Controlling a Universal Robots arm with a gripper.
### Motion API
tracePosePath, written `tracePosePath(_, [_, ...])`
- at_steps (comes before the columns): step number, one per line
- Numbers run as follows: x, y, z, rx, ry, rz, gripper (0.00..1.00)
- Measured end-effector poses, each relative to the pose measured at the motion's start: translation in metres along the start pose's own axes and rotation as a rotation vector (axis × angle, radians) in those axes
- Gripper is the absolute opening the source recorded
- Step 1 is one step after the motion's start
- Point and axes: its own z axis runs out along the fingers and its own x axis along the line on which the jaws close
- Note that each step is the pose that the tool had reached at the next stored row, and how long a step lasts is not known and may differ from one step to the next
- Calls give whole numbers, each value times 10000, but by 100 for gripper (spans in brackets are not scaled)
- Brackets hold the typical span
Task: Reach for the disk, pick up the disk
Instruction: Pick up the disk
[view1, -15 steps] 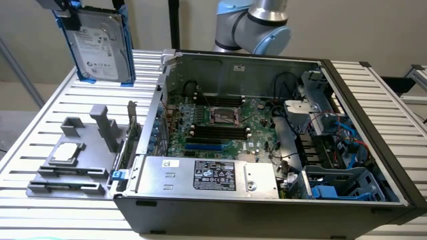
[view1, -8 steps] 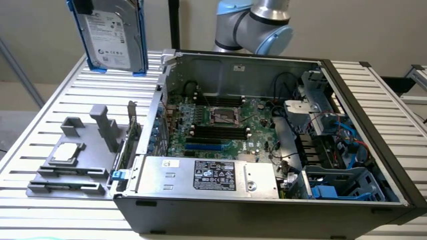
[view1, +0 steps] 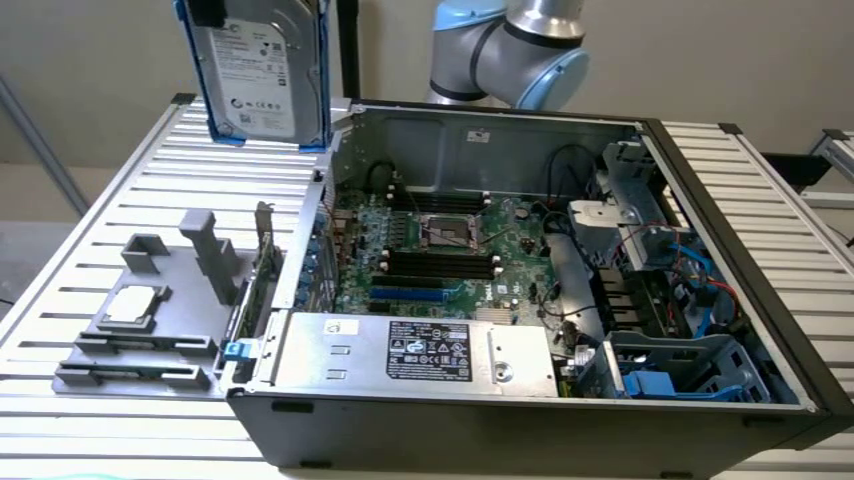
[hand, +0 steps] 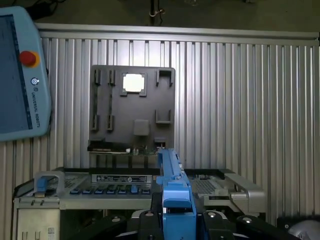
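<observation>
Looking first at the exterior view, I have the disk (view1: 260, 75) up in the air at the exterior view's top left. It hangs upright above the slatted tabletop (view1: 147, 170), just beside the open computer case (view1: 747, 200) and clear of both. The fingers (view1: 207, 12) are clamped on its upper end, so I judge the reach finished and the pick-up all but done. The disk hangs from one end only, so what the hold calls for is a firm, steady clamp that stops it swinging or slipping. Its face is silver-grey metal with a white label, and bright blue plastic rails run down both long edges. Below it on the tabletop sits a grey tray (view1: 94, 375) with a small square chip (view1: 134, 303) in one pocket, well apart from the disk. The arm (view1: 514, 45) rises behind the case. Through the wrist view I see the disk (hand: 172, 185) edge-on, a narrow blue rail running away from the camera between the dark fingers pressed against its two sides. Far beneath lie the same tray (hand: 105, 130) and chip (hand: 133, 82), with the edge of the case nearer the camera and a pale blue control pendant (hand: 20, 75) off to one side.
</observation>
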Motion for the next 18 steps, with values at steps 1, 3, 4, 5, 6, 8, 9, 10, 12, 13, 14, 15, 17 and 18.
tracePosePath(1, [17, -39, -2, 4, -1, 0, 33])
tracePosePath(3, [52, -108, -5, 13, -1, 0, 33])
tracePosePath(4, [70, -142, -6, 21, -2, -1, 33])
tracePosePath(5, [87, -174, -7, 27, -3, -1, 33])
tracePosePath(6, [105, -207, -9, 33, -3, -1, 33])
tracePosePath(8, [140, -272, -13, 44, -1, -3, 33])
tracePosePath(9, [158, -305, -14, 51, -1, -2, 33])
tracePosePath(10, [176, -337, -16, 58, -2, -3, 33])
tracePosePath(12, [211, -405, -19, 69, -2, -4, 33])
tracePosePath(13, [230, -435, -20, 82, -3, -5, 33])
tracePosePath(14, [251, -466, -21, 101, -6, -6, 33])
tracePosePath(15, [269, -494, -23, 117, -7, -6, 33])
tracePosePath(17, [307, -556, -26, 149, -11, -8, 33])
tracePosePath(18, [326, -590, -28, 164, -13, -9, 33])
